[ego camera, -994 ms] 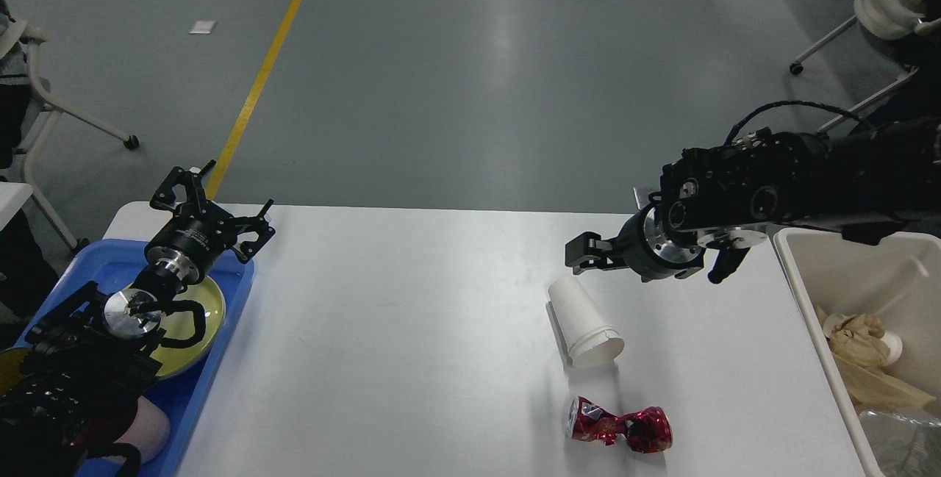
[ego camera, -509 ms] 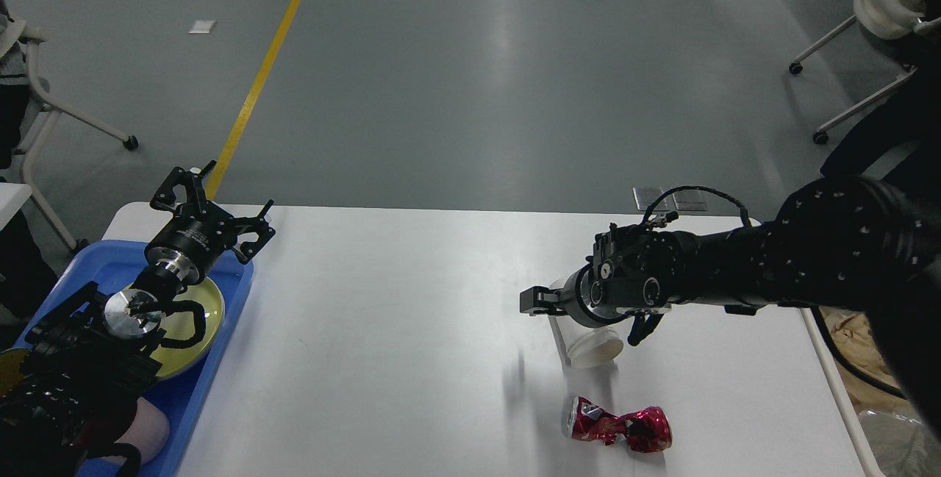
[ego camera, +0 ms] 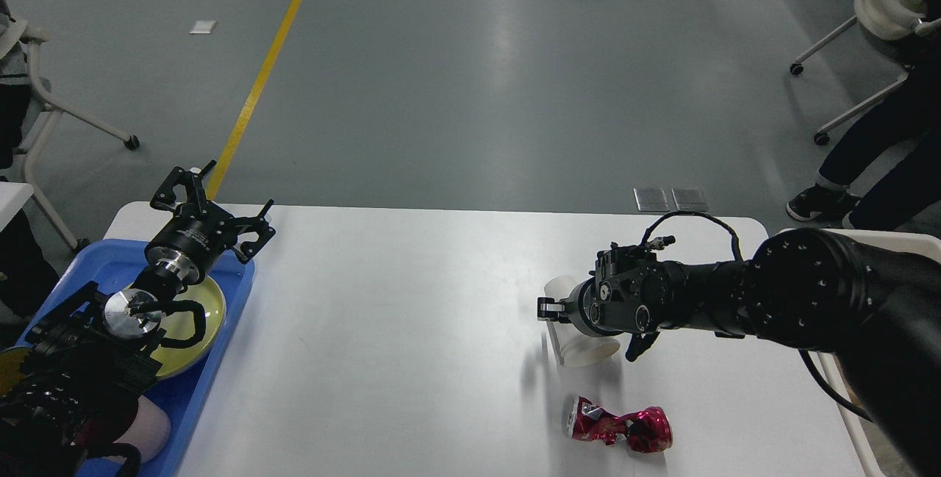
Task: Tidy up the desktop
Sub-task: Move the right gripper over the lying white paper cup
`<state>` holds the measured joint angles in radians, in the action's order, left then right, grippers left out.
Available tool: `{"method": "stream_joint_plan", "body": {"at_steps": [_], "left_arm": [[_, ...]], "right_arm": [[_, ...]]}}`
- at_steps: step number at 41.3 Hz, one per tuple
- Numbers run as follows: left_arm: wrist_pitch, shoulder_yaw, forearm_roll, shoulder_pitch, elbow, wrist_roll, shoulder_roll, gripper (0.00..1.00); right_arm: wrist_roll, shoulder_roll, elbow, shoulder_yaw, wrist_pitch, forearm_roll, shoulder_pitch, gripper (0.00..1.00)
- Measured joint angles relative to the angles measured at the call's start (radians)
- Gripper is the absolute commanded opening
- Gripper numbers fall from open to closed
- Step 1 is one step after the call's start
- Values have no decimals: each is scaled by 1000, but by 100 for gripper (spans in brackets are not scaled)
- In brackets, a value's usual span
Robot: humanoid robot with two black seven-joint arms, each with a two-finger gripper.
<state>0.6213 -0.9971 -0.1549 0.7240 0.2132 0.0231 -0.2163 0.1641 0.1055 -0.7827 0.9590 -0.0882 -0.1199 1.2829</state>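
Observation:
The desktop [ego camera: 382, 330] is a large white tabletop. On its right half a white paper cup [ego camera: 587, 352] lies on its side, mostly covered by my right gripper [ego camera: 592, 327]. That gripper is low over the cup and open, with one finger on each side of it. A crushed red can [ego camera: 619, 428] lies nearer the front edge, just below the cup. At the far left my left gripper [ego camera: 215, 206] hangs open and holds nothing, above the far corner of the blue tray [ego camera: 237, 297].
The blue tray holds a yellow-green plate [ego camera: 209, 309], partly under my left arm. A beige bin [ego camera: 928, 236] stands at the table's right edge, mostly hidden by my right arm. Chairs and a person's legs [ego camera: 875, 168] stand on the floor behind.
My right arm swung down and towards me from above the table's far right. Its gripper now sits over the cup, which has shifted slightly. The left arm has not moved.

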Motion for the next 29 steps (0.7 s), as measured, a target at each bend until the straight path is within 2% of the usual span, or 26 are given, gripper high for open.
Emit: {"method": "stream_joint_plan", "body": {"at_steps": [3, 4, 6, 29], "left_arm": [[0, 0, 0, 0, 0, 0, 0, 100], [0, 0, 0, 0, 0, 0, 0, 100], [0, 0, 0, 0, 0, 0, 0, 100], [0, 0, 0, 0, 0, -1, 0, 100]], "right_arm": [[1, 4, 0, 0, 0, -2, -1, 63], [1, 5, 0, 1, 0, -2, -1, 59], [1, 6, 0, 2, 0, -3, -1, 1], [11, -10, -48, 3, 19, 3, 50, 0]]}}
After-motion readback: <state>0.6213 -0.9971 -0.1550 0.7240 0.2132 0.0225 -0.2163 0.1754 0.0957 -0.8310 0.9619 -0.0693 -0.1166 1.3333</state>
